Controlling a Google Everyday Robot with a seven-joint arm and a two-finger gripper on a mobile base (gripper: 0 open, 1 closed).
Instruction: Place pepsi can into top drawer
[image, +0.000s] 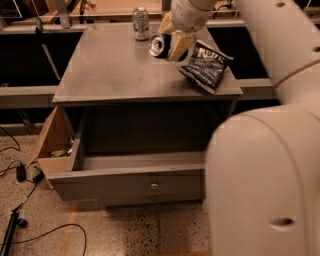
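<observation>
The pepsi can (159, 46) is dark blue with a silver top rim turned toward the camera. It lies tilted sideways in my gripper (169, 44), which is shut on it well above the grey cabinet top (115, 70). The top drawer (135, 172) is pulled open below, its front with a small round knob (154, 186) facing the camera. The inside that shows is bare. My big white arm (265, 150) fills the right side and hides the drawer's right end.
A silver-grey can (141, 22) stands upright at the back of the cabinet top, left of the gripper. A dark-blue chip bag (206, 65) lies on the right of the top. A lower knob (154, 198) sits under the drawer. A cardboard box (49, 145) and cables (20, 172) lie at the left.
</observation>
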